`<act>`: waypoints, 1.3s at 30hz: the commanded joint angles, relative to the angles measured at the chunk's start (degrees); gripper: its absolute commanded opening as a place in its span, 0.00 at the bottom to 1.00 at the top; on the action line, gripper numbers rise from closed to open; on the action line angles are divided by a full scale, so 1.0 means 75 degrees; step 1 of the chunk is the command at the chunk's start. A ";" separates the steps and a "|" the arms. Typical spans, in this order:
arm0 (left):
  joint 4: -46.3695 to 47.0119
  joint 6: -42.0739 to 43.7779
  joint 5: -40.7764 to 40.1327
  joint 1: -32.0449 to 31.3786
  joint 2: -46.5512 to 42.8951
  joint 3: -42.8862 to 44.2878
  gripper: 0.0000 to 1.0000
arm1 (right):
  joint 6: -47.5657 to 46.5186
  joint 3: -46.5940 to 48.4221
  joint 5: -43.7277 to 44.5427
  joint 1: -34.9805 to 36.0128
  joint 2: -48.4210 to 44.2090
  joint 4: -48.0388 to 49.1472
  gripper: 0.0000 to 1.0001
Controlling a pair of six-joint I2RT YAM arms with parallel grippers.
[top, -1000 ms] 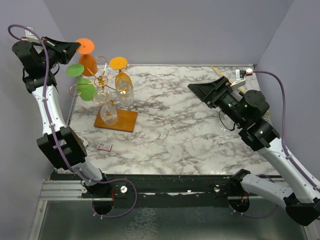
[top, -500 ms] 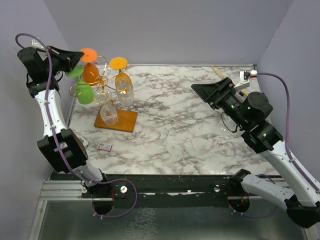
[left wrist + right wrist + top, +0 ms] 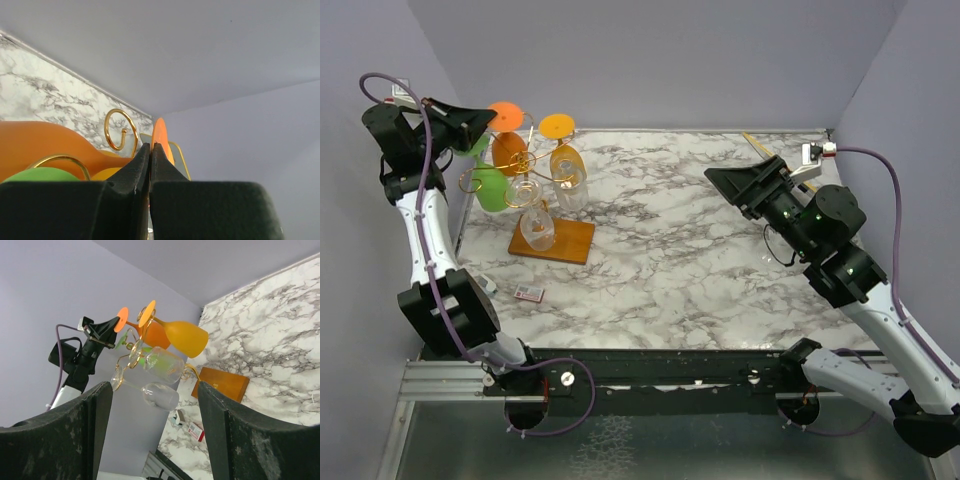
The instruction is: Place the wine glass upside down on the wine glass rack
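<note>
Left gripper [image 3: 485, 120] is clamped fully shut on the foot rim of the orange wine glass [image 3: 508, 150], per wrist view. Vs 1 s ago we see glass + gripper lower and further right. Glass is foot up, bowl down, now just beside the hub of the wine glass rack [image 3: 575, 242] on its far-left side, among the gold curls; we can't tell if the stem sits in a curl. Yellow glass [image 3: 565, 160], green glass [image 3: 490, 185] and clear glass [image 3: 535, 228] hang unchanged. Right gripper [image 3: 735, 178] is wide open, holding nothing, above the marble table [image 3: 700, 270], right side, approx where it was
</note>
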 commanded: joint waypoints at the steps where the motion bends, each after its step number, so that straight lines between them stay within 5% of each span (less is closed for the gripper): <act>1: 0.0413 -0.0211 0.0106 -0.0385 -0.0212 -0.0090 0.00 | -0.0093 -0.0174 0.0352 -0.0018 -0.0185 -0.0197 0.73; 39: -0.1748 0.1081 -0.2340 -0.0980 0.0647 0.1536 0.00 | -0.0127 -0.0282 0.0738 -0.0018 -0.0405 -0.0355 0.72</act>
